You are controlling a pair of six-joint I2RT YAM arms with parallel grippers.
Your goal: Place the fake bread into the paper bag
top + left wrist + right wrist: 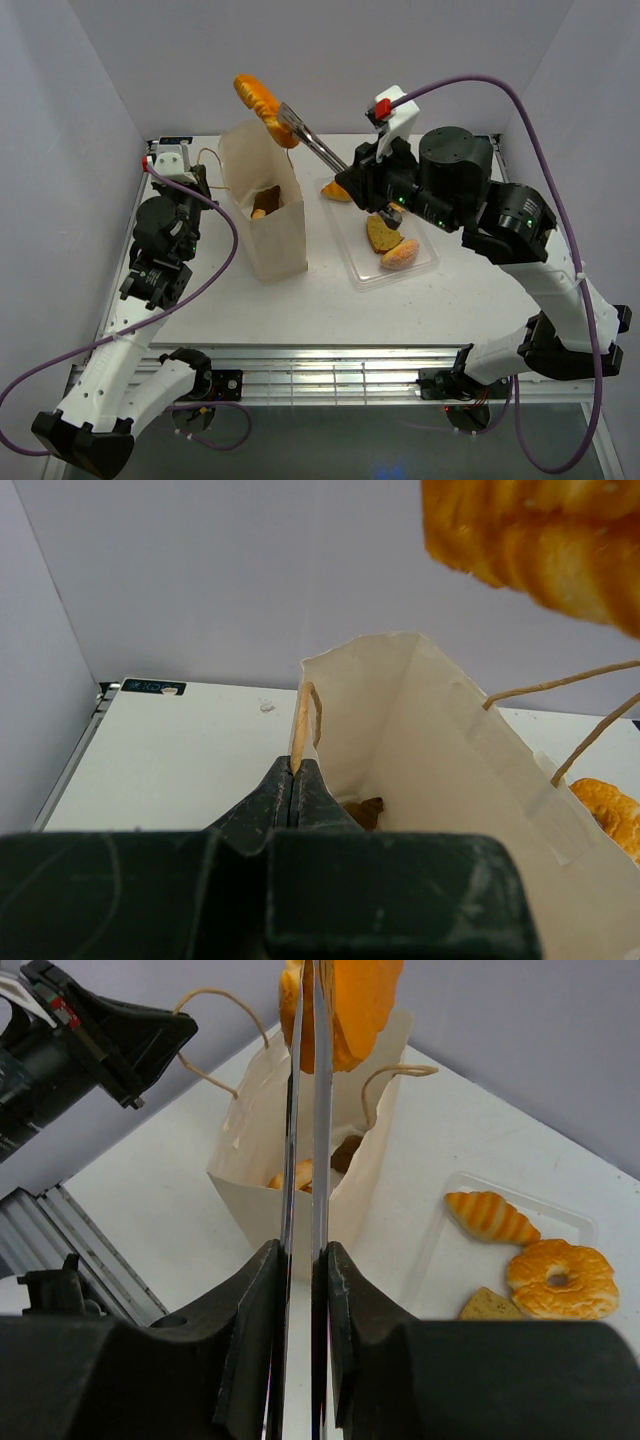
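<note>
The paper bag (270,235) stands centre-left on the bench (450,290), its handle pinched in the closed left claw (294,772). At upper centre the tongs in the right claw (344,174) clamp a pastry (258,100) above the opening. Some pieces (265,200) seem to lie inside. The next move, I think, is to lower it and release.

- Paper bag (272,225): pale tan paper, matt, lightly creased; handles (560,685) of thin twisted string.
- Fake bread (262,105): orange, ridged, slight sheen.
- Tongs (315,143): bright polished metal, reflective.
- Tray (425,262): clear glossy plastic.
- Left gripper (292,770): dark matt plastic, scuffed.
- Table (400,310): white, smooth, matt.
</note>
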